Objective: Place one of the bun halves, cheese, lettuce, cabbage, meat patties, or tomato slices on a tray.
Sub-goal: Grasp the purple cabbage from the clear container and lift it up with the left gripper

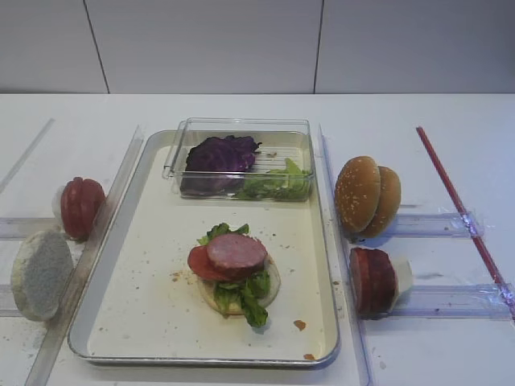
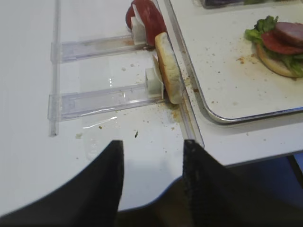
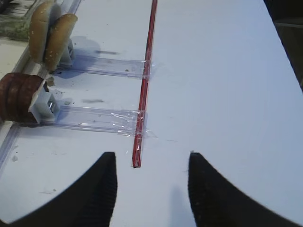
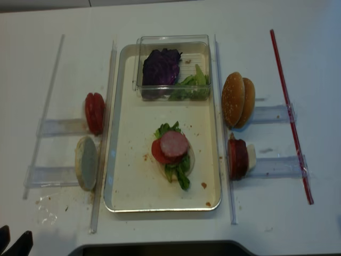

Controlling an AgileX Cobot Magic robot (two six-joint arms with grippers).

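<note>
- Although several holders and packages are in sight, no brand, label or legible writing shows on any of them.
- The left gripper [image 2: 152,179] has two dark, finely ribbed fingers standing well apart with nothing between them; it hangs over the bare white table [image 2: 28,118] at the near edge.
- Just ahead of that claw a pale, flat bun half [image 2: 168,68] stands on edge in a clear plastic rack [image 2: 94,97], with red tomato slices [image 2: 150,16] upright in the rack beyond it.
- Ahead and to the right of the left claw lies the tray [image 1: 153,322], silver metal with rounded corners and a cream, crumb-speckled face.
- On the tray sits a stack [image 1: 235,269]: a pale bun base, frilly green lettuce, a flat red tomato slice and a thick pinkish-brown meat patty on top.
- At the tray's far end a small clear plastic box [image 1: 241,129] holds the cabbage [image 1: 219,154], dark purple and wavy-edged, beside more green lettuce leaves [image 1: 278,183].
- The right gripper [image 3: 151,182] likewise shows two dark textured fingers spread wide and empty.
- Directly ahead of it a thin red strip [image 3: 144,85] runs away across the table, taped down at two places.
- Ahead and to its left, sesame-seeded golden bun domes [image 3: 49,35] and dark reddish meat patties [image 3: 19,97] stand upright in two clear racks.
</note>
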